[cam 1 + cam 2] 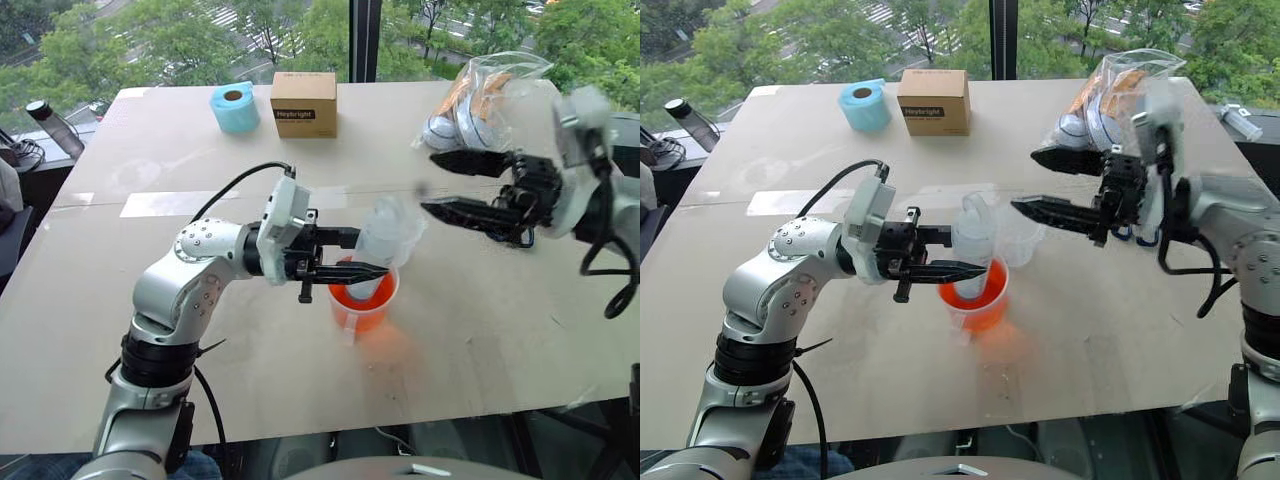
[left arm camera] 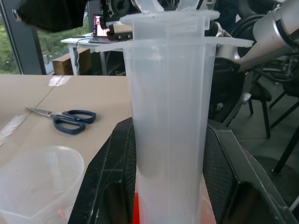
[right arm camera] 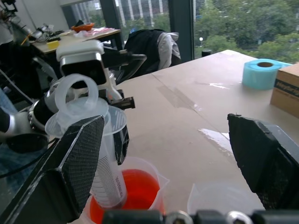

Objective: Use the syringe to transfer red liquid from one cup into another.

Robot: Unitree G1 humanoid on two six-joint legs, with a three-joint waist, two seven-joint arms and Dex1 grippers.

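Syringe (image 1: 973, 245): we clamp it upright in our left gripper (image 1: 940, 268), tip down in the orange cup (image 1: 975, 297) to reach red liquid (image 3: 135, 189); right gripper (image 1: 1040, 185), jaws wide, hovers beside its looped plunger end to draw; clear beaker (image 3: 222, 200) just behind.

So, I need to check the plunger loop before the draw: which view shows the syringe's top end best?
The right wrist view: the syringe stands in the orange cup, loop clear. The left wrist view gives the barrel between the fingers; the eye views blur it.
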